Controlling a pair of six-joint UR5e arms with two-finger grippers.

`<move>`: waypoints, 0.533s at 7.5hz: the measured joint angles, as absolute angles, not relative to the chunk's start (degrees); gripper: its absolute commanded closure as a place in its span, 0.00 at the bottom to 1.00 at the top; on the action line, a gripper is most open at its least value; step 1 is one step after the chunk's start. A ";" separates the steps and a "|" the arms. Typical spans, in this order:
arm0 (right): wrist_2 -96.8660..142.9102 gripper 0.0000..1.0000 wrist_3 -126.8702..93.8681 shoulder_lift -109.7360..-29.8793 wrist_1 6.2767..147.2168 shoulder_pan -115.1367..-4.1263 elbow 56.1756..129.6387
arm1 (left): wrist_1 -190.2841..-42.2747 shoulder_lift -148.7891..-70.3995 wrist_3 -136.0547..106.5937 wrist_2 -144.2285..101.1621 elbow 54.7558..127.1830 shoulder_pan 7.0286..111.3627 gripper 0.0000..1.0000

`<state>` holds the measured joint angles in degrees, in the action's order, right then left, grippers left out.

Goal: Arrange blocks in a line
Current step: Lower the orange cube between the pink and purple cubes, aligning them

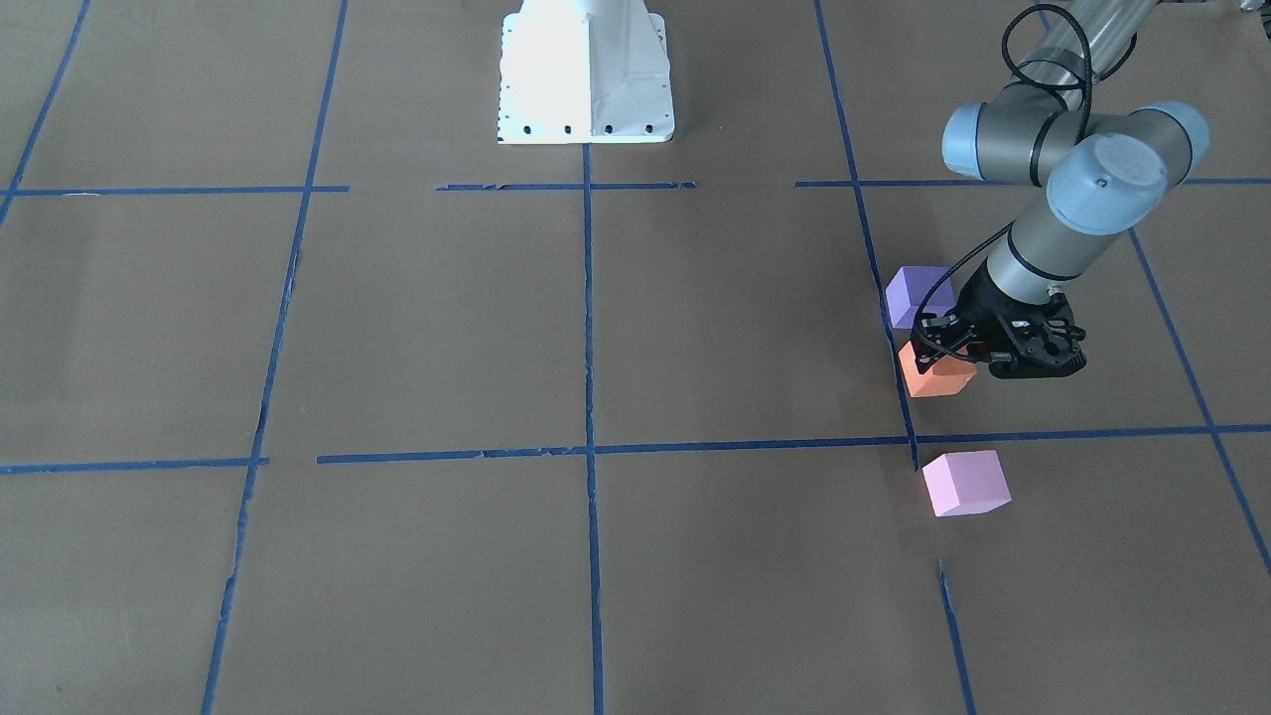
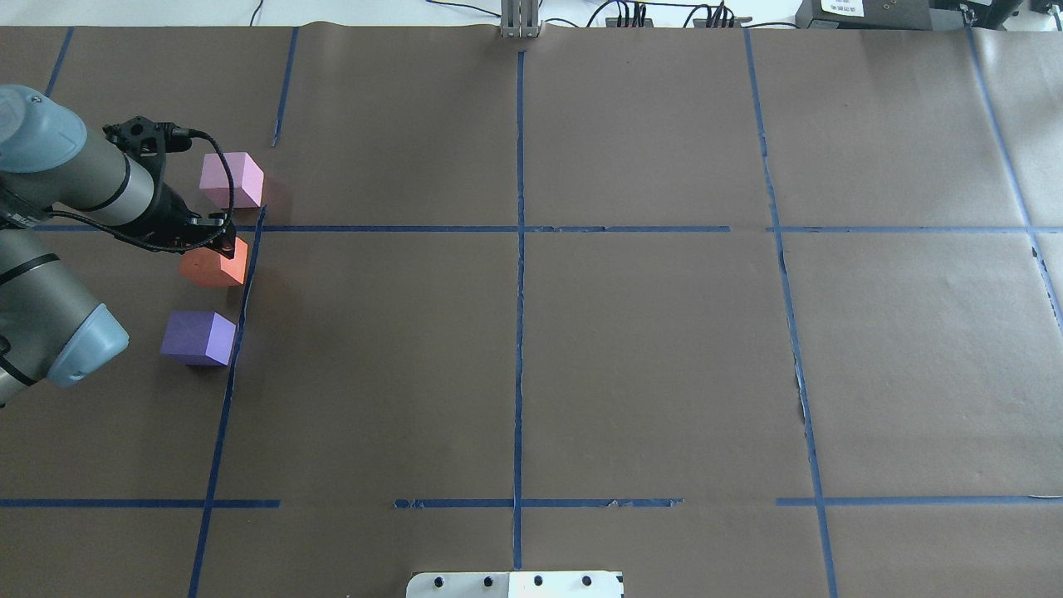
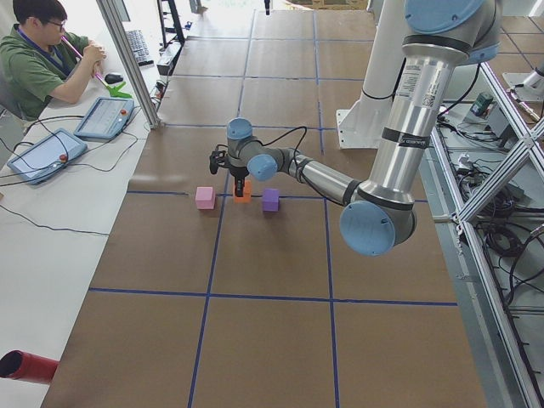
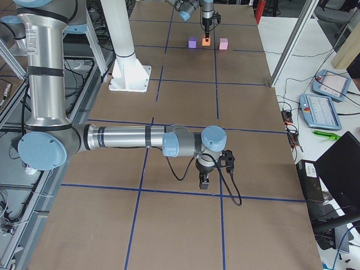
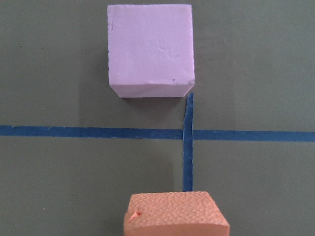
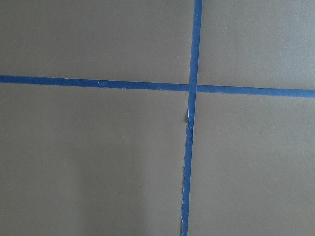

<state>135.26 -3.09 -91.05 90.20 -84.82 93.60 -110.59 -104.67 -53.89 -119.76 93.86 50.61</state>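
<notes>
Left pincer [image 1: 953, 350] sits right over the orange block [image 1: 933, 377], between the purple block [image 1: 918, 295] and pink block [image 1: 965, 484] on the robot's left, can't tell if clenched; probably light squishy foam, pinch flat sides gently.

Orange block partly covered, both grips unreadable

From across the table the left gripper [image 1: 978, 355] covers the top of the orange block [image 1: 933, 381], and its own housing hides its fingertips there. The left wrist view cuts that block off at the bottom edge. The right gripper [image 4: 203, 183], well apart from the orange block, can't be read either.
</notes>
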 measured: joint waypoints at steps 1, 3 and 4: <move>135.26 0.00 -3.08 -91.05 90.21 -84.82 93.60 | -111.40 -104.43 -53.86 -119.25 93.28 50.46 1.00; 135.28 0.00 -3.08 -91.05 90.18 -84.81 93.60 | -112.19 -104.04 -53.62 -118.45 93.04 50.31 0.01; 135.30 0.00 -3.08 -91.05 90.18 -84.81 93.60 | -112.30 -104.01 -53.45 -118.36 93.00 50.29 0.00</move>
<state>135.30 -3.08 -91.05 90.18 -84.81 93.60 -112.30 -104.01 -53.45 -118.36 93.00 50.29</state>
